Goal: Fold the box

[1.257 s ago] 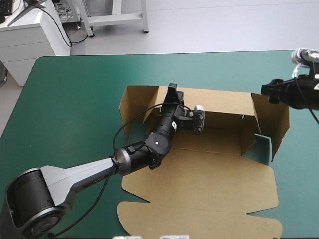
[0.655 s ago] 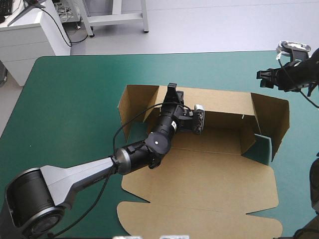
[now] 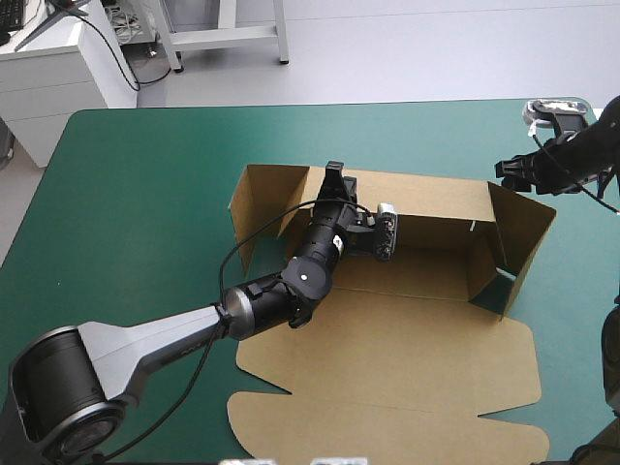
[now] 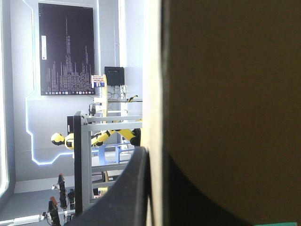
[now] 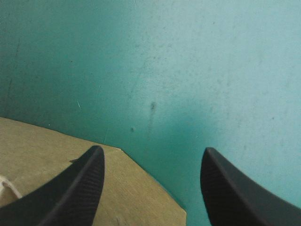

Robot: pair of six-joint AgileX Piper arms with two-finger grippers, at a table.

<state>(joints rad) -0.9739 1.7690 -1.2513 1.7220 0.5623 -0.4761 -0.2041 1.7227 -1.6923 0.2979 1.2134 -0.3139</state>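
Observation:
The brown box (image 3: 387, 339) lies in the middle of the table, with its back wall and both side walls raised and its lid sheet flat toward the near edge. My left gripper (image 3: 334, 176) sits on the top edge of the back wall. In the left wrist view the left gripper (image 4: 153, 155) is shut on the box (image 4: 225, 94), whose board stands on edge between the fingers. My right gripper (image 3: 506, 170) hovers at the far top corner of the right wall. In the right wrist view the right gripper (image 5: 153, 149) is open, with a corner of the box (image 5: 136, 188) just below it.
Bare teal-green cover (image 3: 145, 194) stretches left of the box and along the far edge. A white cabinet (image 3: 48, 77) stands beyond the table's far left corner. The lid's front flap reaches close to the near edge.
My right gripper moved left and down to the far corner of the right wall. That wall has swung slightly inward. The left arm has stayed put.

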